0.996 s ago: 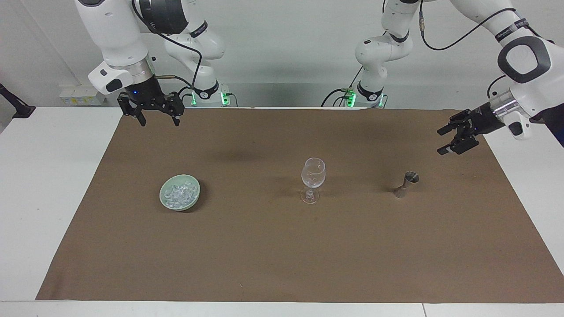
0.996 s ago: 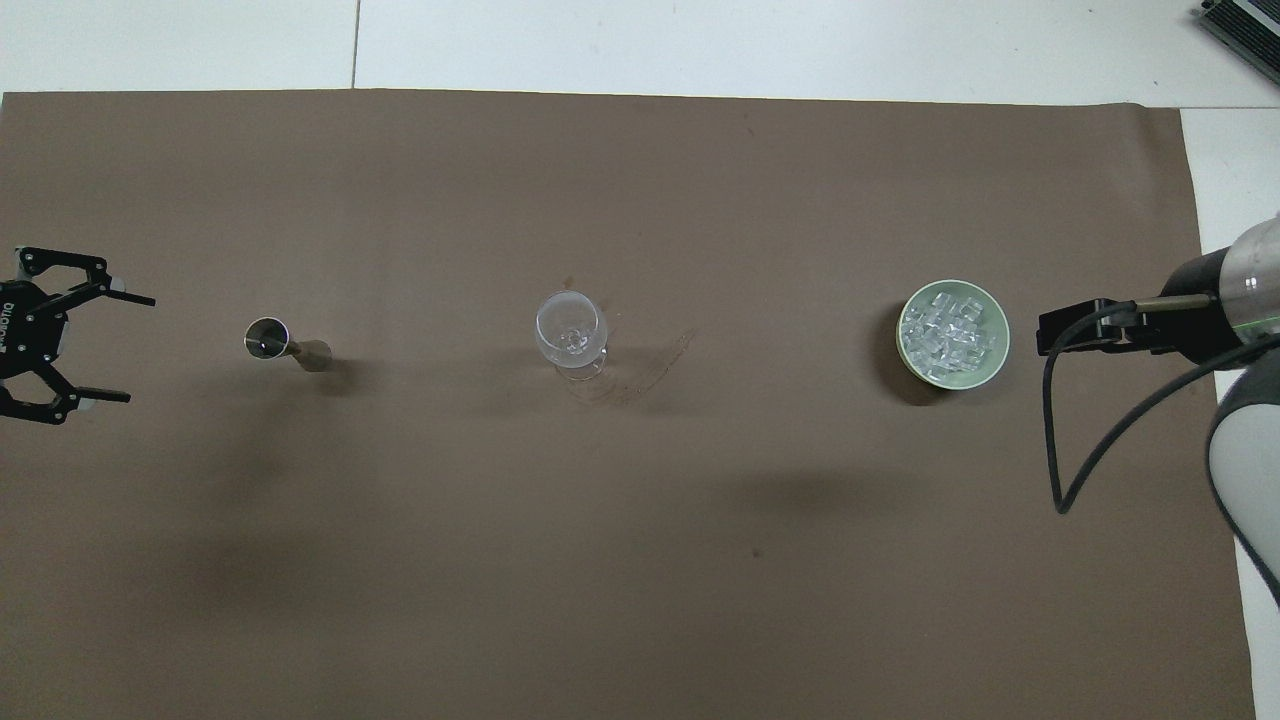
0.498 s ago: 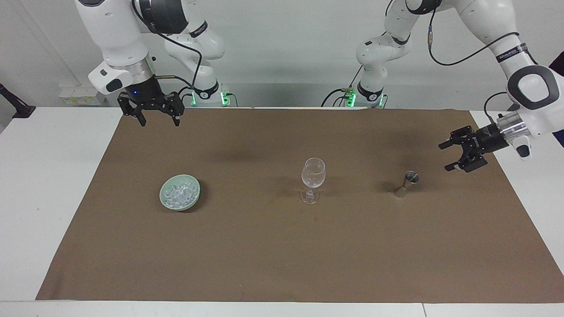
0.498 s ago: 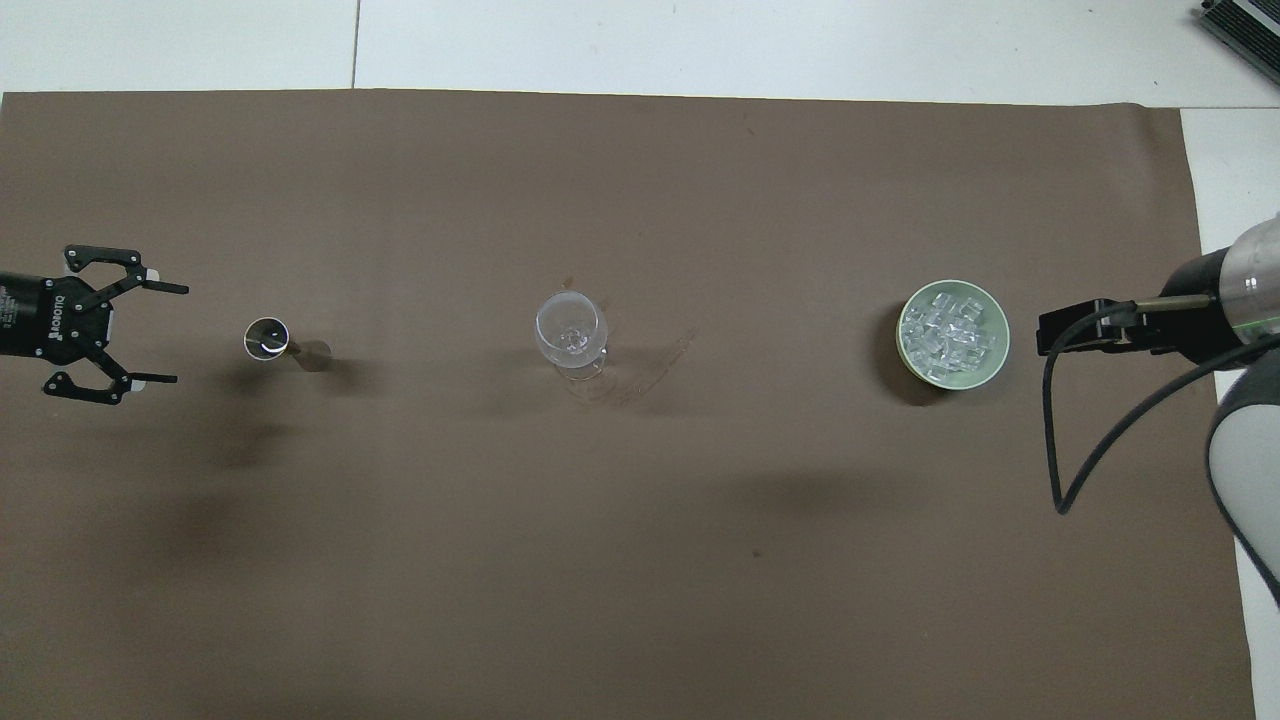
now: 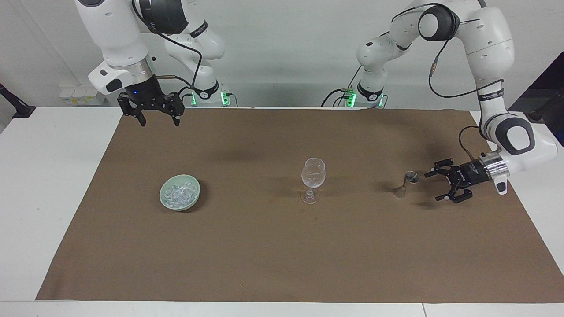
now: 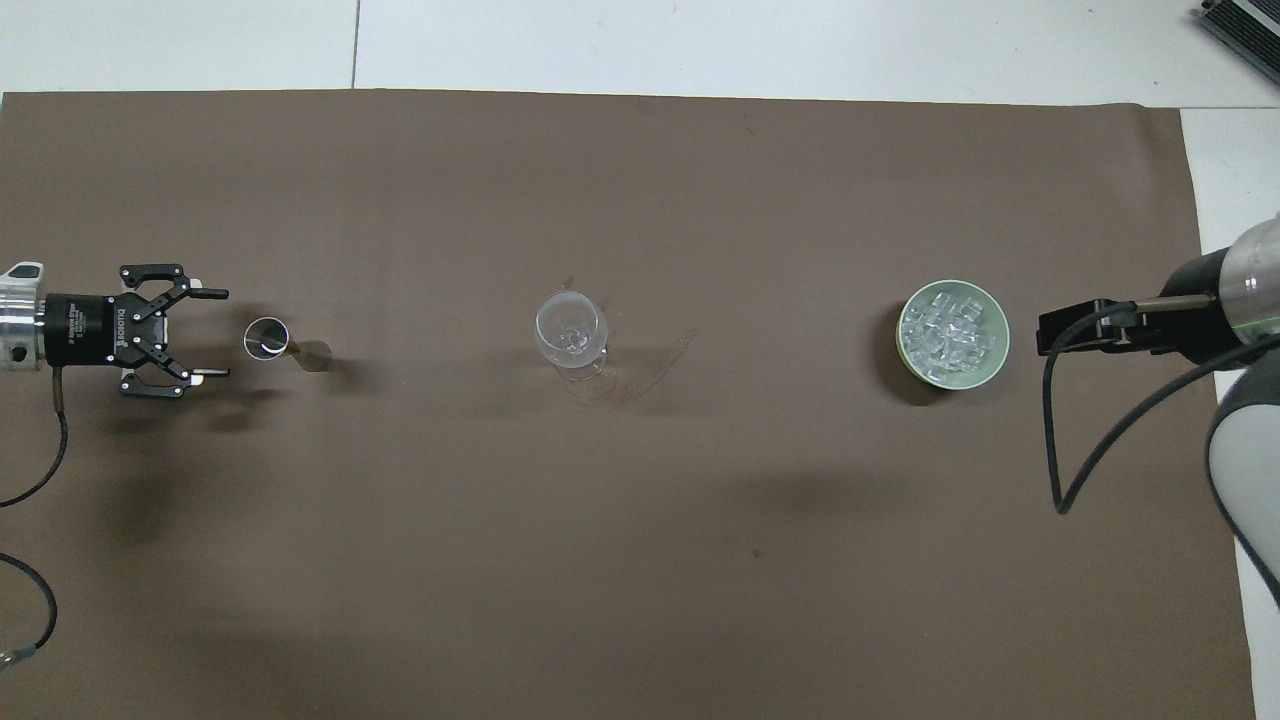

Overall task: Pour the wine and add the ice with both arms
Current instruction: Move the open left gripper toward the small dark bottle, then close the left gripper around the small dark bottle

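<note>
Facing view first: the brown mat (image 5: 282, 246) fills most of the frame. At the upper left the right gripper (image 5: 157, 119) hangs in the air over the mat's top edge, jaws spread and holding nothing. Lower, at centre left, sits the green bowl (image 5: 164, 201) with the ice (image 5: 178, 194) heaped in it. The glass (image 5: 313, 174) stands upright at the middle. At centre right the left gripper (image 5: 434, 186) lies level and low, jaws released, pointing at the metal jigger (image 5: 407, 183) just beside its fingertips but not touching. Overhead view: the left gripper (image 6: 212, 333) comes in from the left edge, fingers apart, tips just short of the jigger (image 6: 268, 337). The glass (image 6: 571, 329) is at centre, the bowl (image 6: 999, 352) of ice (image 6: 948, 331) at the right, and the right arm's wrist (image 6: 1215, 315) shows at the right edge.
</note>
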`<state>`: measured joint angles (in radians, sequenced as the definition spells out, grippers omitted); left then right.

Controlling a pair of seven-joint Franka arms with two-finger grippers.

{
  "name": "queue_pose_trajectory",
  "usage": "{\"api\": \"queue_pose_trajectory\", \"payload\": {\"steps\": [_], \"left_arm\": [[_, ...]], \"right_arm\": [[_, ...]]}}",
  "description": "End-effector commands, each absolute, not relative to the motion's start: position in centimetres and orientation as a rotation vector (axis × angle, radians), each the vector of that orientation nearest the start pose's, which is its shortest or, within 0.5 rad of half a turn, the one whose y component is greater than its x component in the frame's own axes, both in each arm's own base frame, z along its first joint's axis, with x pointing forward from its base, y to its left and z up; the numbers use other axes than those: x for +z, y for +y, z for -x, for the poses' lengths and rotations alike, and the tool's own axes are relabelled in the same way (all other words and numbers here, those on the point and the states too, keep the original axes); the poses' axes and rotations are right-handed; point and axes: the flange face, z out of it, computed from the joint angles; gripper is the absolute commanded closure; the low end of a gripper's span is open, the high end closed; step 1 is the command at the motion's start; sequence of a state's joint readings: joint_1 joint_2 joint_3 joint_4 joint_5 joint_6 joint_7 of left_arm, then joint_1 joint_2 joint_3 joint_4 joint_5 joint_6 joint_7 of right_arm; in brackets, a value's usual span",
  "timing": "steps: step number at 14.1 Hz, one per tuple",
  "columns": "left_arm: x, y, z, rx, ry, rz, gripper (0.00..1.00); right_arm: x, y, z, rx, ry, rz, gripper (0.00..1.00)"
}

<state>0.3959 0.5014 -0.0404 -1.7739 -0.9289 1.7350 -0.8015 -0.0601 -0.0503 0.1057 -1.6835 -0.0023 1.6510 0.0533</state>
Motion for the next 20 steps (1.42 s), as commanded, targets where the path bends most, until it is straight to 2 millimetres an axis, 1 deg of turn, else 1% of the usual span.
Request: {"api": "queue_pose_trajectory", "payload": {"steps": [1, 3, 5, 7, 8, 10, 13, 19, 20], "left_arm": [[27.4, 13.2, -59.1, -0.846, 1.613, -1.546, 0.0], [27.0, 12.5, -58.7, -0.861, 1.606, -1.524, 0.0], [26.5, 12.2, -58.2, -0.854, 1.566, -1.544, 0.0], [26.6, 11.8, -58.2, -0.851, 1.538, -1.553, 0.0], [26.2, 11.2, -57.8, -0.851, 1.509, -1.568, 0.0], [26.3, 10.4, -57.7, -0.839, 1.484, -1.541, 0.0], [26.1, 9.7, -57.2, -0.837, 1.468, -1.549, 0.0], [25.7, 9.3, -56.6, -0.83, 1.47, -1.543, 0.0], [25.7, 9.3, -56.5, -0.825, 1.477, -1.542, 0.01]], "right_arm": [[60.5, 2.4, -54.5, -0.027, 0.046, 3.147, 0.0], [60.5, 2.4, -54.5, -0.027, 0.048, 3.147, 0.0], [60.5, 2.4, -54.5, -0.027, 0.048, 3.147, 0.0], [60.5, 2.4, -54.5, -0.027, 0.048, 3.147, 0.0], [60.5, 2.4, -54.5, -0.027, 0.048, 3.147, 0.0], [60.5, 2.4, -54.5, -0.027, 0.048, 3.147, 0.0], [60.5, 2.4, -54.5, -0.027, 0.048, 3.147, 0.0], [60.5, 2.4, -54.5, -0.027, 0.048, 3.147, 0.0], [60.5, 2.4, -54.5, -0.027, 0.048, 3.147, 0.0]]}}
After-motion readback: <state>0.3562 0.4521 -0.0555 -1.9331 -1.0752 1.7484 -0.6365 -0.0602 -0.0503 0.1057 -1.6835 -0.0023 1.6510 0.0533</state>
